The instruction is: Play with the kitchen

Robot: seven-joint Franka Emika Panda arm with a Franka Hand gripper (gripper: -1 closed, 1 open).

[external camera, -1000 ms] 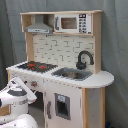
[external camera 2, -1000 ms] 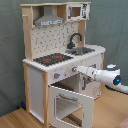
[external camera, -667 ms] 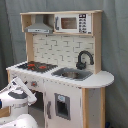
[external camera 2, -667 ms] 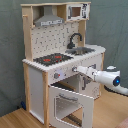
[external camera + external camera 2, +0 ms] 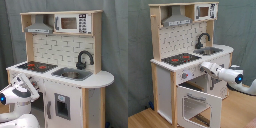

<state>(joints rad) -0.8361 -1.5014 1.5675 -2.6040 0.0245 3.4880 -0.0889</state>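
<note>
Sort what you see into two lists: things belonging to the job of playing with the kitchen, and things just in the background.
Job: toy kitchen; its open oven door; hob; faucet; sink; robot arm.

Background: grey curtain; wooden floor.

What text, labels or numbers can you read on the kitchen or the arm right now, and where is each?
No readable text in either exterior view.
Microwave control panel on the kitchen: dark marks beside the window, too blurred to read.
Knobs below the hob: no legible markings.
Oven door, hanging open: no label visible.
Robot arm: a blue light, no lettering discernible.
</note>
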